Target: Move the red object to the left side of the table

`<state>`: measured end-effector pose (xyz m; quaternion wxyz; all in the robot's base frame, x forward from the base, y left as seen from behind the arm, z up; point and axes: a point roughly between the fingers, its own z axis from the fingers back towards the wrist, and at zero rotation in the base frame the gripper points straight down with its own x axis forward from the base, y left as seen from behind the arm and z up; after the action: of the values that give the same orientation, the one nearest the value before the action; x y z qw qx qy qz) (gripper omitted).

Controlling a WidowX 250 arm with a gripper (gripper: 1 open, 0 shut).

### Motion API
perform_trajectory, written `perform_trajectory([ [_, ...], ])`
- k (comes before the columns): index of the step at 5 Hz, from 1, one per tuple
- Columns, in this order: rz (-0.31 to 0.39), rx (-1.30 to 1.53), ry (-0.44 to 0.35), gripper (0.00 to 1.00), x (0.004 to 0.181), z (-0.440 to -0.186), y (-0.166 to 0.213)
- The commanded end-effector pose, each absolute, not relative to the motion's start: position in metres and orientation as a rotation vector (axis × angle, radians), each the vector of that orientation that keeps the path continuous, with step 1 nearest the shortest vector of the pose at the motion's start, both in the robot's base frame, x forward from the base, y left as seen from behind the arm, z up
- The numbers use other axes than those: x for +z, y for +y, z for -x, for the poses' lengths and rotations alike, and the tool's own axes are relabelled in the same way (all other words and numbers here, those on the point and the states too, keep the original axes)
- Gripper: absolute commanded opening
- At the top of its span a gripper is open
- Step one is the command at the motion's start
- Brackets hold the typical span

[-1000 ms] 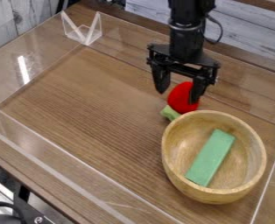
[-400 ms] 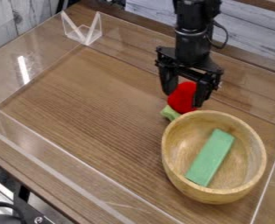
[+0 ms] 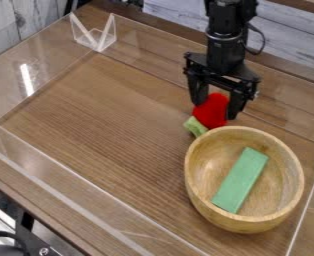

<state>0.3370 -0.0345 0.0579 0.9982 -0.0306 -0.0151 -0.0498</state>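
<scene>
Red object [image 3: 211, 109] unmoved; gripper [image 3: 219, 105] shifted right, lower, jaws open.

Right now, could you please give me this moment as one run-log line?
gripper: open, straddling red object | red object: on table, beside bowl, not gripped | bowl: holds green block

Pale whitewashed planks [image 3: 293, 40] run behind the far edge; a dark floor [image 3: 6, 235] shows at near left.
</scene>
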Motion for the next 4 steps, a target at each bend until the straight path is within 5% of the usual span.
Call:
perform_trajectory([
  [1,0.061,-0.095,-0.091,1.0,0.066,-0.339,-0.031],
  [2,0.058,-0.091,-0.102,1.0,0.061,-0.332,-0.025],
  [3,0.055,-0.046,-0.126,1.0,0.082,-0.338,-0.037],
  [4,0.058,-0.071,-0.124,0.0,0.074,-0.335,-0.028],
])
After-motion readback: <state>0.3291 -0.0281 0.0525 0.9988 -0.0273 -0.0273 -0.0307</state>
